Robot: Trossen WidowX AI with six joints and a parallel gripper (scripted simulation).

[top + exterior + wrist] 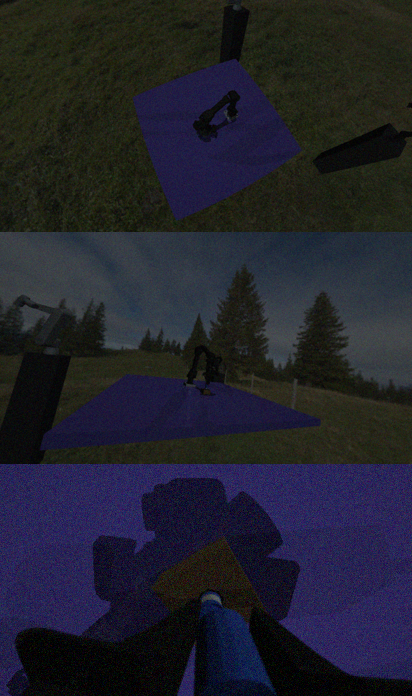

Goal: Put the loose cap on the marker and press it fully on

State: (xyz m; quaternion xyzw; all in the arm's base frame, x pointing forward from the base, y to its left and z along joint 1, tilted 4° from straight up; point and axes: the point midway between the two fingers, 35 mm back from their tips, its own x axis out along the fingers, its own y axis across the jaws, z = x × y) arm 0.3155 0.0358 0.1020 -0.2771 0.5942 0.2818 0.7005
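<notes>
Claw, one: narrowly parted, closed on blue cap. Cap: rising from six o'clock in the wrist view, pale band at its far end. Holder block, orange-brown: on purple worktop, towards twelve o'clock. Marker: not distinguishable; cap's seating, cannot tell

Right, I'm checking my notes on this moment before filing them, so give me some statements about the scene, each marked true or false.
1. The blue cap is between the gripper's fingers. True.
2. The holder block is bright green. False: it is orange-brown.
3. The arm stands on the purple table. True.
4. The gripper is wide open, holding nothing. False: it is shut on the cap.
</notes>
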